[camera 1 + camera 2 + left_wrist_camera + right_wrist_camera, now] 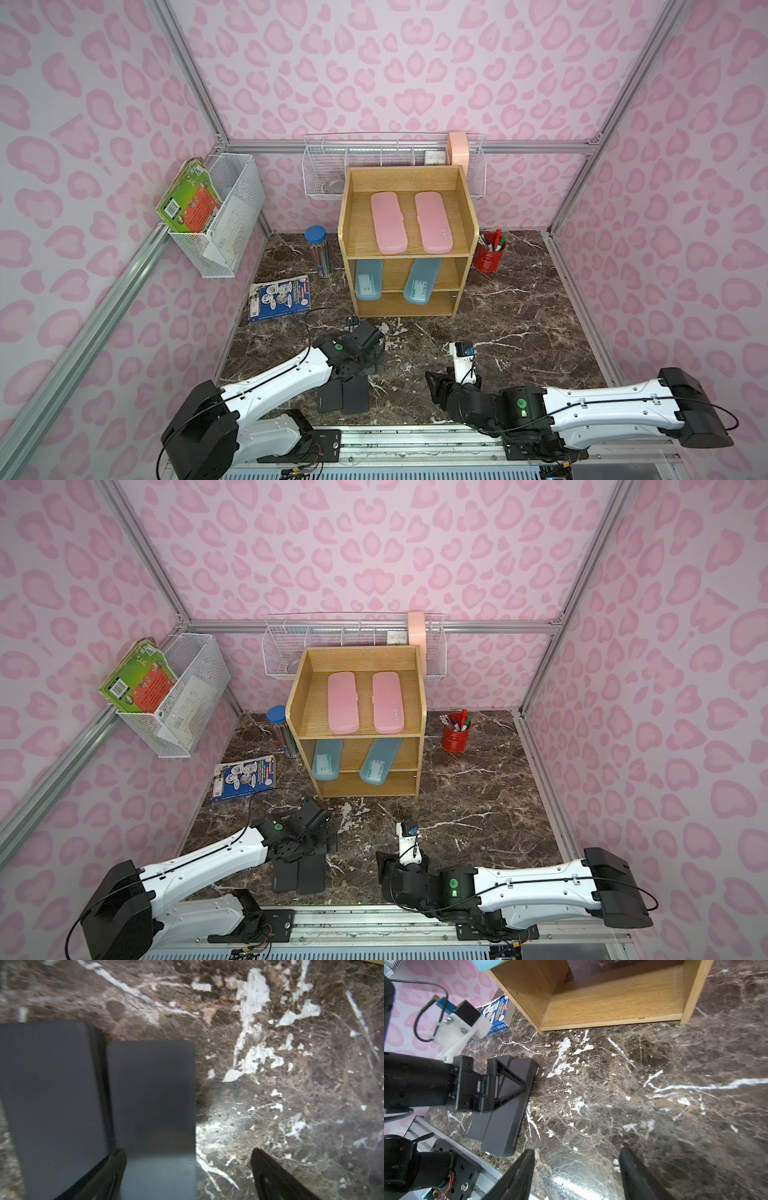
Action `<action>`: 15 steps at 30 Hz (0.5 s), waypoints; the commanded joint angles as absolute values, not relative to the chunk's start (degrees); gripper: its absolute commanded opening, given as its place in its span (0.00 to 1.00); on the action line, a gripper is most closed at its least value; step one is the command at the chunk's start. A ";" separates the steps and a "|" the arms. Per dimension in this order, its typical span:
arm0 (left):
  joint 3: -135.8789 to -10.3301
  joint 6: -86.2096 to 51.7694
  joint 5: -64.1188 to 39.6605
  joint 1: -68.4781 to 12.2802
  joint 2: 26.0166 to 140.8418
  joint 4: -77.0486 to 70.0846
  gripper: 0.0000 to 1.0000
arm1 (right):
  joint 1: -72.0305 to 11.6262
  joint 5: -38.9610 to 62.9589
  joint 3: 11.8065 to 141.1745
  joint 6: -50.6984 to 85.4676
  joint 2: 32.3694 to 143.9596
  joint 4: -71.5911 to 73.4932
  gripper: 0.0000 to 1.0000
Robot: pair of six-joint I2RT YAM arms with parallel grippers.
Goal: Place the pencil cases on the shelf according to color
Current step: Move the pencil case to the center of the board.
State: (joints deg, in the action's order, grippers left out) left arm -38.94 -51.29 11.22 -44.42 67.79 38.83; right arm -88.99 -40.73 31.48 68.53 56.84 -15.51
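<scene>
Your two matte black flat plastic pencil cases (343, 395) lie close side by side near the front edge of the dark marble-patterned worktop (519, 332), left of centre. They look light, stiff and smooth, so a loose pinch may slip. Take one across its narrow width, near mid-length. The left end effector (187, 1154) hangs over them with its fingers spread, one tip above the seam between the cases and the other beyond the outer long edge of the case nearer the worktop's centre. It pinches nothing yet. The right end effector (577, 1152) is also spread and empty, over bare worktop. On the light oak three-tier shelf (345, 232), two pink cases (388, 222) occupy the top tier and two translucent teal cases (368, 279) the middle. The bottom tier is bare.
</scene>
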 commanded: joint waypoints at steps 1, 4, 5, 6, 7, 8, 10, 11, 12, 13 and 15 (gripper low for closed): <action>-38.31 -52.63 15.20 -44.53 67.73 44.43 0.99 | -89.08 -42.44 28.93 69.32 52.26 -15.87 0.70; -37.54 -52.52 14.28 -44.54 69.82 42.26 0.99 | -89.20 -42.57 27.50 69.53 48.90 -16.90 0.71; -37.28 -52.26 13.43 -44.52 70.77 41.07 0.99 | -89.22 -42.61 27.20 69.64 48.20 -17.40 0.72; -37.14 -52.29 12.76 -44.51 71.61 40.24 0.99 | -89.32 -42.77 27.12 70.22 47.76 -18.22 0.72; -37.16 -52.23 11.78 -44.55 72.70 39.10 0.99 | -89.43 -43.09 26.99 70.88 47.49 -19.11 0.72; -37.21 -51.97 10.76 -44.62 73.75 38.03 0.99 | -89.49 -43.32 26.82 71.38 47.33 -19.78 0.73; -38.03 -52.11 9.98 -45.19 75.39 37.17 0.99 | -89.52 -43.63 26.63 72.12 47.33 -20.86 0.75; -38.58 -52.29 10.00 -45.75 75.92 37.11 0.99 | -89.47 -43.76 26.58 72.70 47.29 -21.45 0.75; -38.96 -52.50 9.88 -46.18 76.34 37.09 0.99 | -89.47 -43.90 26.48 73.03 47.29 -21.82 0.76; -39.47 -52.85 9.45 -46.63 76.62 36.88 0.99 | -89.48 -44.19 26.49 73.62 47.21 -22.45 0.76; -39.94 -53.46 8.04 -47.45 76.98 35.55 0.99 | -89.47 -44.67 26.29 74.34 46.79 -23.51 0.77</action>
